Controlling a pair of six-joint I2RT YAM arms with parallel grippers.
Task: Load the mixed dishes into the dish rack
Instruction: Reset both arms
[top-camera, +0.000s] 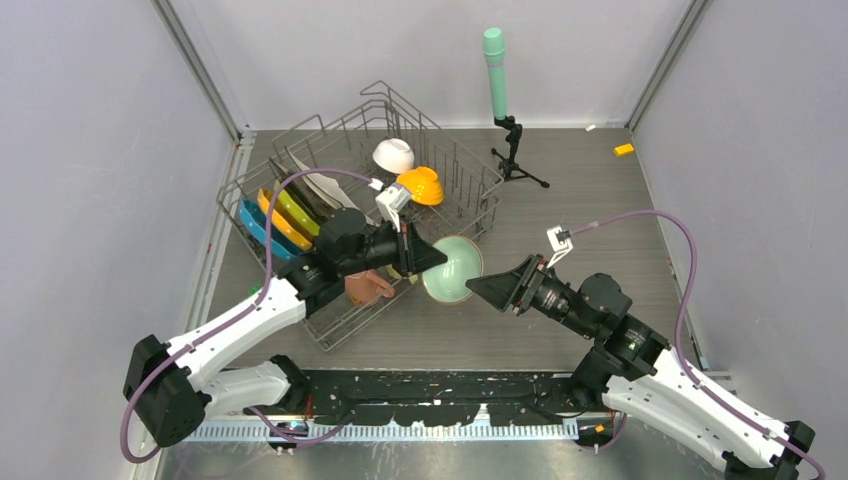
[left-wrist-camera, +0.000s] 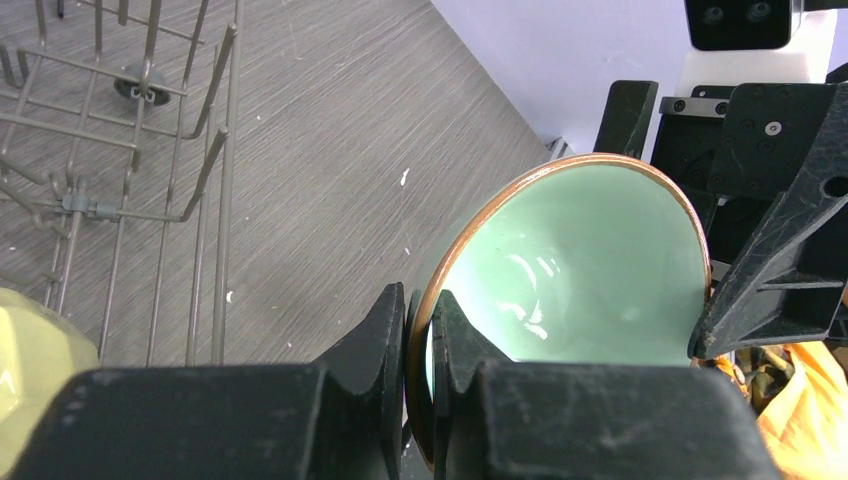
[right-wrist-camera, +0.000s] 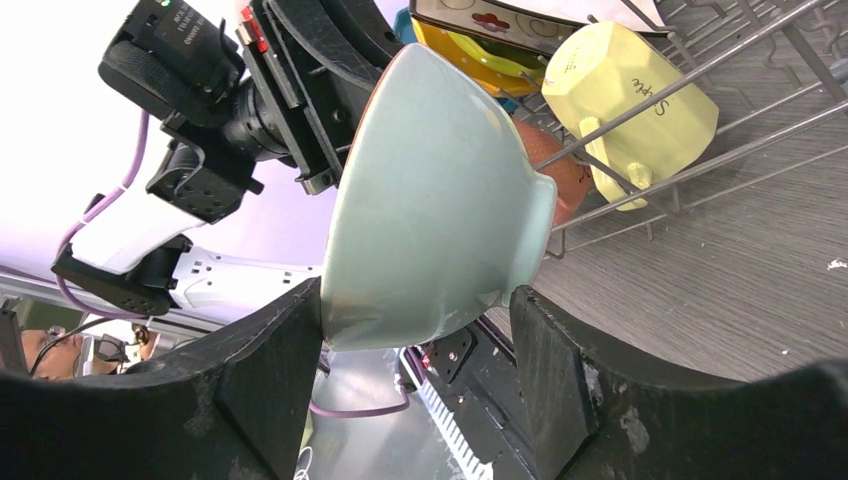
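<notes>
A pale green bowl (top-camera: 452, 268) with a brown rim is held roughly upright just off the near right corner of the dish rack (top-camera: 470, 180). My left gripper (left-wrist-camera: 420, 300) is shut on its rim, one finger inside and one outside. My right gripper (right-wrist-camera: 415, 300) is open, with a finger on each side of the bowl's lower body (right-wrist-camera: 430, 200); the left finger is at the rim and the right finger stands apart. In the rack are blue (top-camera: 255, 228), orange (top-camera: 278, 222) and yellow-green (top-camera: 297, 210) plates, a white square plate (top-camera: 325, 190), a white bowl (top-camera: 394, 154), an orange bowl (top-camera: 421, 185), a pink mug (top-camera: 368, 288) and a pale-yellow mug (right-wrist-camera: 630, 95).
A green-topped cylinder on a black tripod (top-camera: 497, 70) stands to the right of the rack at the back. A small orange block (top-camera: 624, 150) lies at the far right by the wall. Rack wires (left-wrist-camera: 215, 200) rise just left of the held bowl.
</notes>
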